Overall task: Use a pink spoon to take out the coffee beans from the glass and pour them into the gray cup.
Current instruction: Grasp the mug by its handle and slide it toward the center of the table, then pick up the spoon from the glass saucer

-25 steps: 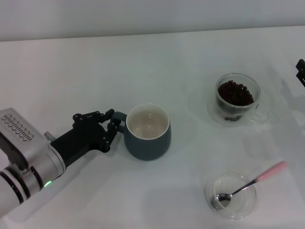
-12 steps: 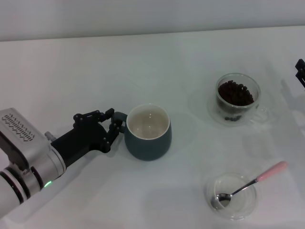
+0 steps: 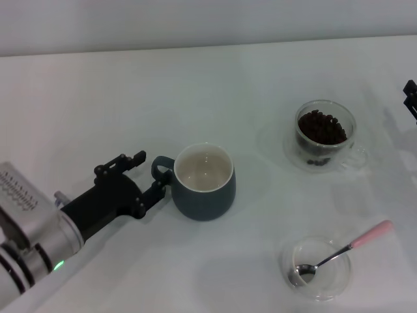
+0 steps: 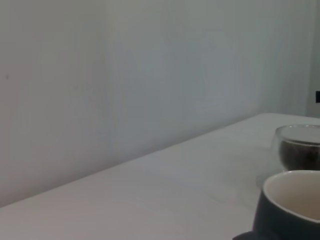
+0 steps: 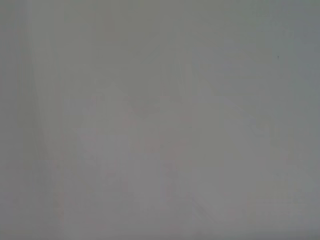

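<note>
Three vessels and a spoon sit spread over the white desk [image 3: 130, 91], none of them in any grip. The left end effector [image 3: 146, 175] has let go of the gray cup [image 3: 203, 181]: a moment ago its fingers were pinched on the small loop handle, and now they stand wide, one finger lifted clear behind the handle and the other just beside the cup's wall, with the whole arm drawn back a little toward the robot. The cup sits upright near the middle of the desk, its pale inside bare of beans.

The glass [image 3: 324, 135] is well apart on the right side, upright, with the coffee beans [image 3: 321, 127] heaped inside it. The pink spoon [image 3: 344, 251] lies nearer the robot on that side, its metal bowl resting in a shallow clear dish [image 3: 318, 268] and its pink handle sticking out over the rim.

The right end effector [image 3: 411, 99] shows only as a dark sliver at the far right edge, beyond the glass; whether it is wide or narrow I cannot tell.

The release suggests the cup is now placed where it is wanted. Scooping has not begun, so I judge the spoon must be picked up next, likely by the right arm.
</note>
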Action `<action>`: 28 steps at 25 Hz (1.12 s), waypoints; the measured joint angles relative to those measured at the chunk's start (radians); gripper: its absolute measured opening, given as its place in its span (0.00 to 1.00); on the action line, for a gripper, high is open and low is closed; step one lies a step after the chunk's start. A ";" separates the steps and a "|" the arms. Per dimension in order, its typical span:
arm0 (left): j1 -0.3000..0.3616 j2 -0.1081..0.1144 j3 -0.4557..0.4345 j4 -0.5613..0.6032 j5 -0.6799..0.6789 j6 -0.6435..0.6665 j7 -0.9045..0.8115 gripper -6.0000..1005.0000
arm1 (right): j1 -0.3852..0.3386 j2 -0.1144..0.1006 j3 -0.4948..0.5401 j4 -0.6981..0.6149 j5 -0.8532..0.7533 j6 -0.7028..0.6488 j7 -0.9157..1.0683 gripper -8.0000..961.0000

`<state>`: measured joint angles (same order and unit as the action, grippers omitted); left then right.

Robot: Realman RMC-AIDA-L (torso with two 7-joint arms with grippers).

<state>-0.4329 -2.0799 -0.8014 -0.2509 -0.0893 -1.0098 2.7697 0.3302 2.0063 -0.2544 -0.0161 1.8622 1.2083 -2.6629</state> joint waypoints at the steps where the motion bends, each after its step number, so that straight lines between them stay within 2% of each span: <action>1: 0.000 0.000 0.000 0.000 0.000 0.000 0.000 0.52 | -0.001 0.000 0.000 0.000 0.000 0.000 0.000 0.71; 4: 0.030 0.000 -0.007 -0.001 -0.006 -0.024 0.014 0.61 | -0.005 0.000 0.000 0.001 0.000 0.002 0.000 0.71; 7: 0.045 0.000 -0.012 -0.001 -0.008 -0.034 0.016 0.61 | -0.008 0.000 -0.002 0.001 0.000 0.002 0.000 0.71; 10: 0.087 0.002 -0.039 0.002 -0.009 -0.075 0.017 0.61 | -0.016 -0.001 -0.002 -0.002 0.000 0.000 0.000 0.71; 18: 0.177 0.006 -0.144 0.021 -0.009 -0.227 0.026 0.61 | -0.067 -0.004 -0.002 -0.029 0.000 0.003 0.053 0.71; 24: 0.208 0.006 -0.208 0.045 -0.009 -0.322 0.030 0.60 | -0.136 -0.008 -0.005 -0.106 -0.005 0.004 0.246 0.71; 28: 0.219 0.004 -0.233 0.053 -0.012 -0.349 0.031 0.61 | -0.178 -0.022 -0.014 -0.179 -0.095 0.005 0.509 0.71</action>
<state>-0.2140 -2.0762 -1.0339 -0.1982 -0.1009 -1.3590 2.8005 0.1524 1.9844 -0.2685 -0.1952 1.7673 1.2128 -2.1540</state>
